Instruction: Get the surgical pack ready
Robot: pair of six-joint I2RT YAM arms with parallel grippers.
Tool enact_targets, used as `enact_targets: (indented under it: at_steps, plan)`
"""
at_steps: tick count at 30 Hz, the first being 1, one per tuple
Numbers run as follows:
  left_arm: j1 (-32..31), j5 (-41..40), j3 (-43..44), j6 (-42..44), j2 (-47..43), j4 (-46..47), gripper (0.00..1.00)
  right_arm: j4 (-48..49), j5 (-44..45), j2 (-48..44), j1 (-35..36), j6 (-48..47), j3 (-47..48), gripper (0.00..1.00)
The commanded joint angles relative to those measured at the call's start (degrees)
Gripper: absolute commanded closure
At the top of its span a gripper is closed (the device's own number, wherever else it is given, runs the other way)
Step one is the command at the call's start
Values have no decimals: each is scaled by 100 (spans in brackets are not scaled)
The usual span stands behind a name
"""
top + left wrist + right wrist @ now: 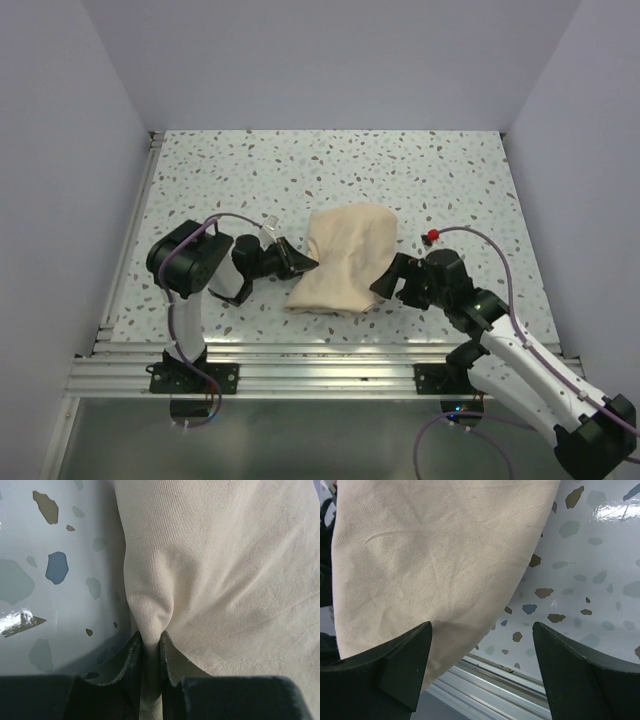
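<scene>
The surgical pack [345, 258] is a tan-beige cloth bundle lying on the speckled table between the two arms. My left gripper [305, 262] is at its left edge, shut on a pinched fold of the cloth [152, 620] that runs down between the dark fingers [131, 655]. My right gripper [385, 283] is at the bundle's right near corner, jaws wide open. In the right wrist view the cloth [440, 555] hangs by the left finger [405, 655], and its edge reaches in between the fingers, with table and rail beside it. Tray, instruments and packets are hidden.
The aluminium rail [320, 350] runs along the table's near edge just below the bundle, also visible as the rail [495, 680] under my right gripper. A small red-tipped item [431, 236] sits right of the bundle. White walls close in the table.
</scene>
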Motion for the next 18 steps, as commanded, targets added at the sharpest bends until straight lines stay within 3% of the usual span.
enact_targets:
  at_steps: [1,11,18]
  plan:
    - [-60,-495,-187,176,360,-697,100,1237,-68,-192,-9,1024,-413,15]
    - [-69,-486,-336,-17,589,-223,100,2698,652,678,0,1587,-810,27]
    - [-60,-469,-336,-17,554,-222,100,2996,1514,581,0,1649,-1020,22]
